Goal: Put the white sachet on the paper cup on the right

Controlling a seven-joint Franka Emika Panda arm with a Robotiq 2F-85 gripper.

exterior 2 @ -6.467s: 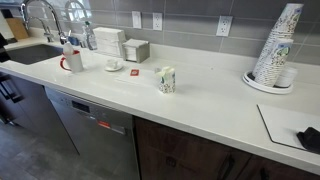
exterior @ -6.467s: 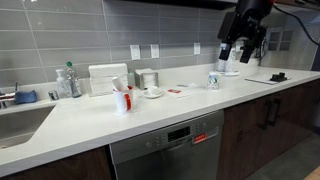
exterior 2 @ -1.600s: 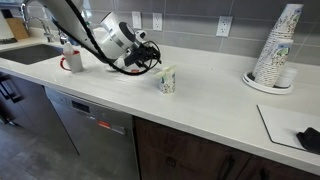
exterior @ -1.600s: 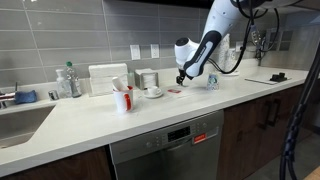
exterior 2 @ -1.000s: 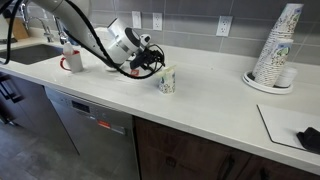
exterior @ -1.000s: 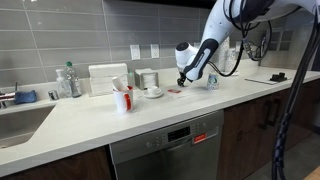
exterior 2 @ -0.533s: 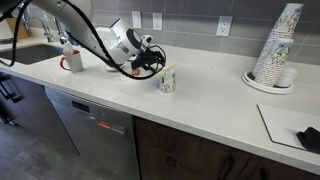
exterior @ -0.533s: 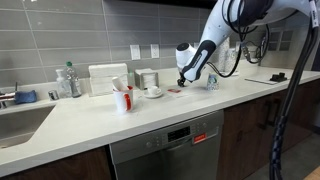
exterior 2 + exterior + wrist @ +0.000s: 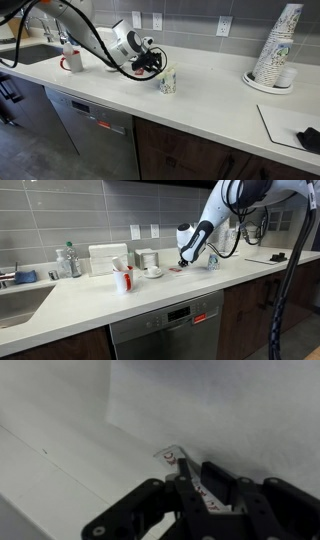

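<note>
My end effector [image 9: 200,485] has come down from high above the counter [image 9: 210,105] and has barely shifted in the last second. In the wrist view its fingers are still apart around the white sachet [image 9: 172,455], whose corner pokes out at 11 o'clock, low against the counter. I judge the grasp not yet made and the carry not begun. In an exterior view the paper cup [image 9: 167,80] stands near, at 4 o'clock from the end effector. Both exterior views show the sachet at the fingers. The wrist view is blurred and leaves the cup out, so I can't confirm a firm pinch.
</note>
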